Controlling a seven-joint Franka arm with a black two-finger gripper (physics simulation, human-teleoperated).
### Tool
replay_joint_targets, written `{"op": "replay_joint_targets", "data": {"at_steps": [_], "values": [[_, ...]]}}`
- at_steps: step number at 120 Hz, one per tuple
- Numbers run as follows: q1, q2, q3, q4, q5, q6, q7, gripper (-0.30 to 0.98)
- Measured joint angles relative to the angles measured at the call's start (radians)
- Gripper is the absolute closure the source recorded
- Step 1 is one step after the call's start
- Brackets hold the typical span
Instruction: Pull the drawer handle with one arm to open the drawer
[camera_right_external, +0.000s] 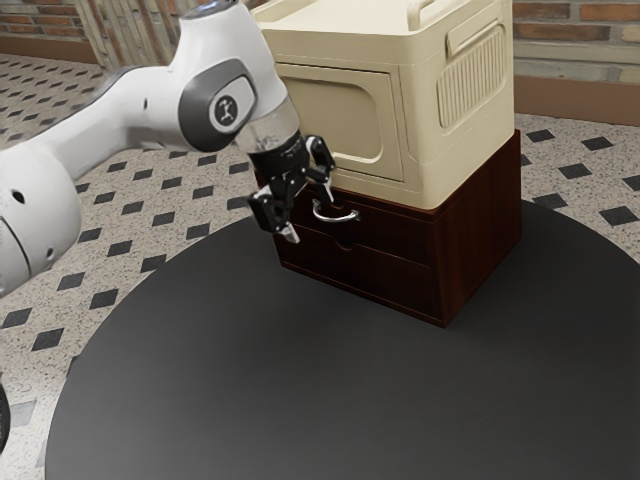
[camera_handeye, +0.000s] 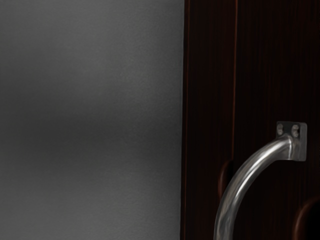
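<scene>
My gripper (camera_right_external: 308, 214) is open in front of the dark wooden drawer unit (camera_right_external: 478, 225), its two fingers spread well apart. The curved silver handle (camera_right_external: 336, 217) is on the upper drawer front (camera_right_external: 388, 236), just to the exterior view's right of the fingers. Nothing appears gripped. The upper drawer looks flush with the unit. From the wrist camera, the handle (camera_handeye: 245, 175) arches out from the dark drawer front (camera_handeye: 270, 65), with one screwed mounting plate visible. Whether any finger touches the handle cannot be told.
A cream-coloured cabinet (camera_right_external: 450, 100) with a raised top handle stands on the drawer unit. A lower drawer (camera_right_external: 365, 268) is beneath the upper one. The round black table (camera_right_external: 270, 380) extends in front, and brick walls stand behind.
</scene>
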Motion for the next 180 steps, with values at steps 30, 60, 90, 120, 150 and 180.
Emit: {"op": "replay_joint_targets", "data": {"at_steps": [30, 60, 90, 120, 150, 180], "values": [[0.001, 0.007, 0.001, -0.008, -0.001, 0.021, -0.019, 0.20], [0.001, -0.008, 0.003, -0.041, -0.002, 0.017, -0.026, 0.23], [0.001, -0.040, 0.007, -0.112, -0.011, 0.045, -0.037, 0.25], [0.002, -0.128, 0.010, -0.237, -0.028, 0.092, -0.043, 0.25], [0.003, -0.199, 0.011, -0.334, -0.035, 0.117, -0.048, 0.25], [0.008, -0.291, 0.011, -0.455, -0.038, 0.154, -0.052, 0.25]]}}
